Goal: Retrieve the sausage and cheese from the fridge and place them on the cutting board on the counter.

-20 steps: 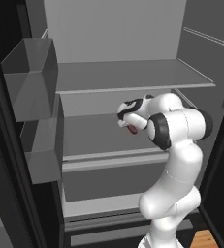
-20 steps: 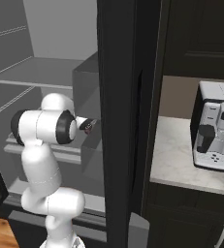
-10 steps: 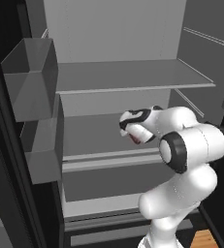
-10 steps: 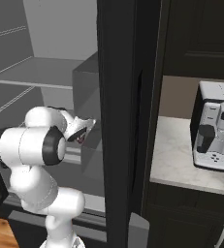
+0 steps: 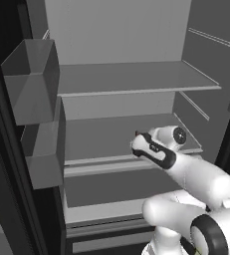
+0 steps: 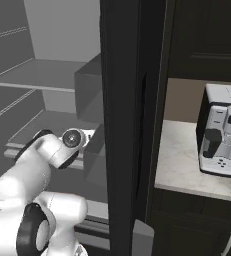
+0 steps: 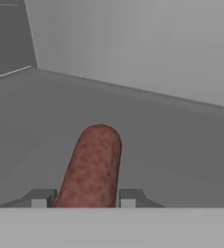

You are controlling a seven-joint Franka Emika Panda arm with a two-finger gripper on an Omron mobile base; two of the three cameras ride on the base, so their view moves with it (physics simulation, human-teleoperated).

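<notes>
The sausage point(image 7: 91, 167), a dark reddish-brown mottled cylinder, stands out between my two finger tips in the hand view. My gripper point(image 7: 84, 198) is shut on its near end. Behind it lie a grey shelf and the back wall of the fridge point(image 7: 133, 48). In the left base view my gripper point(image 5: 137, 140) reaches into the open fridge point(image 5: 121, 30) over the middle shelf point(image 5: 106, 137), with a speck of the red sausage point(image 5: 136, 133) at its tip. The counter point(image 6: 179, 162) lies right of the fridge. The cheese and the cutting board are out of view.
Grey door bins point(image 5: 32, 79) hang on the open door at the left. The black fridge door edge point(image 6: 122, 125) stands upright between the arm and the counter. A coffee machine point(image 6: 224, 137) sits on the counter. An upper shelf point(image 5: 131, 77) spans above the hand.
The jaws have stayed closed on the sausage. The elbow has dropped low and to the right while the hand stayed over the middle shelf, sinking a little.
</notes>
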